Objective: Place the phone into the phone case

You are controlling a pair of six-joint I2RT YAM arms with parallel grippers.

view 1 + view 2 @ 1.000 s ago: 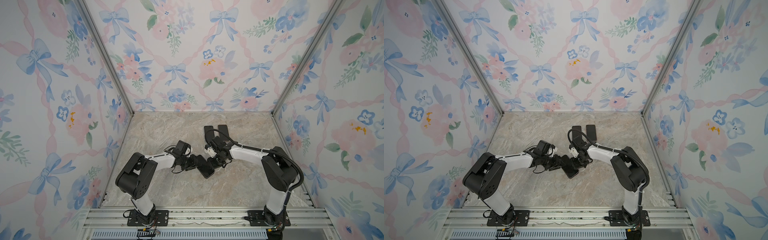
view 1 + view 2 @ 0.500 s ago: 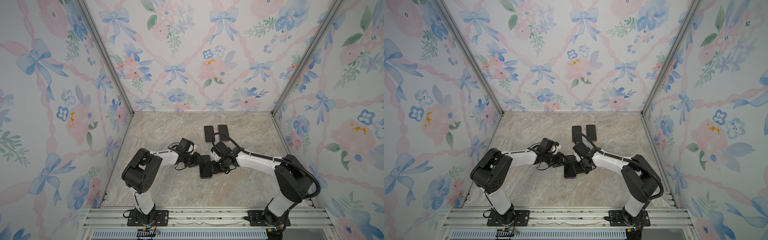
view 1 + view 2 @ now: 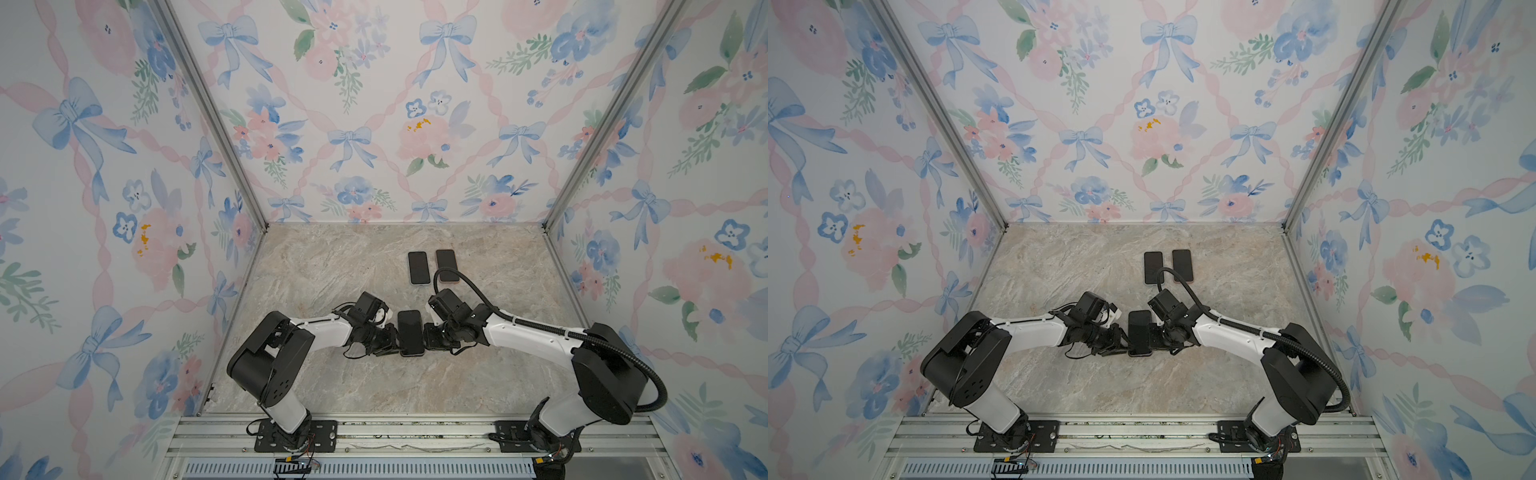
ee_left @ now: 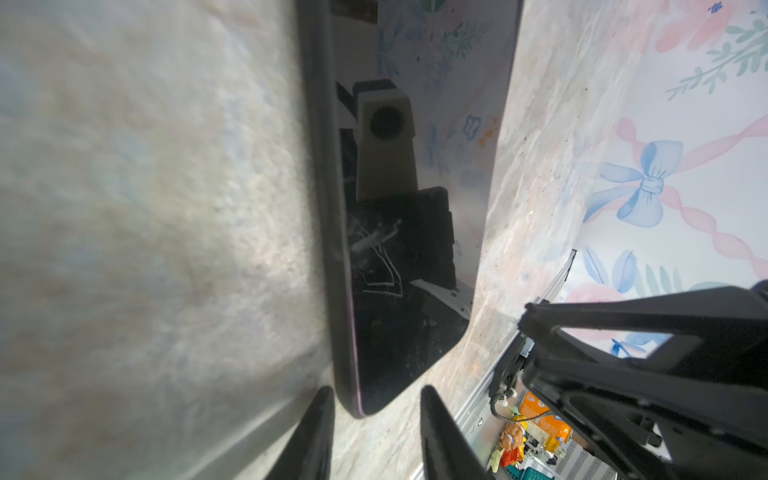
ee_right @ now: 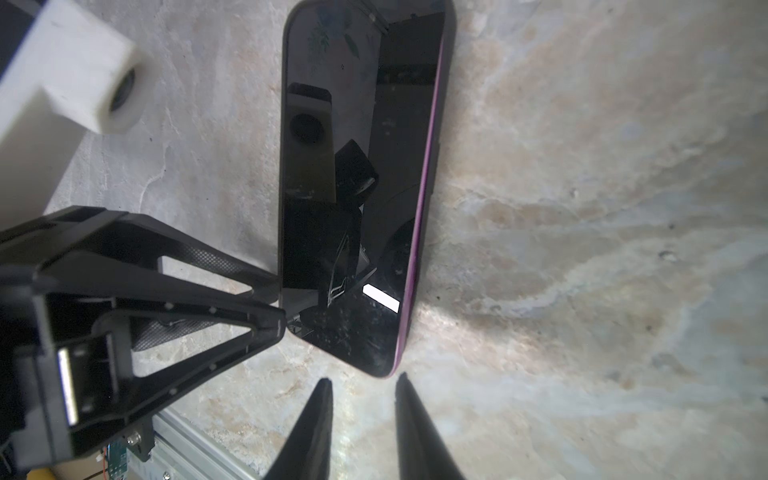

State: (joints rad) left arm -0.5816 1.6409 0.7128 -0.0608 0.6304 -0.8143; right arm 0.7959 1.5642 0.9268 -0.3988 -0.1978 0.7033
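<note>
- The phone (image 3: 410,332) lies flat and screen up on the counter (image 3: 332,270), near the middle, between the two arms. Two more dark phones (image 3: 418,267) lie side by side further back and well apart from it.
- The left tool (image 3: 394,347) has its tips parted a little and set against the phone's left edge close to the near corner. It holds nothing. The right tool (image 3: 426,338) is parted in the same way at the right edge, with bare counter showing between its tips.
- A thin purple line (image 5: 419,232) runs inside a dark outer rim. This suggests the phone sits in a dark case on that side. I cannot tell whether every corner is seated.
- If the two tools push unevenly, the phone is likely to spin or slide on the smooth counter instead of being squeezed home.
- Both tools work at the near end. Pressure there could lever the far end up and pop a corner out of the rim.
- Hard tips could slip onto the glass, skate across it and scratch it.
- If a parted tip catches under the rim, it may peel the case back.
- The tools face each other closely, so an overshoot could knock them together.
</note>
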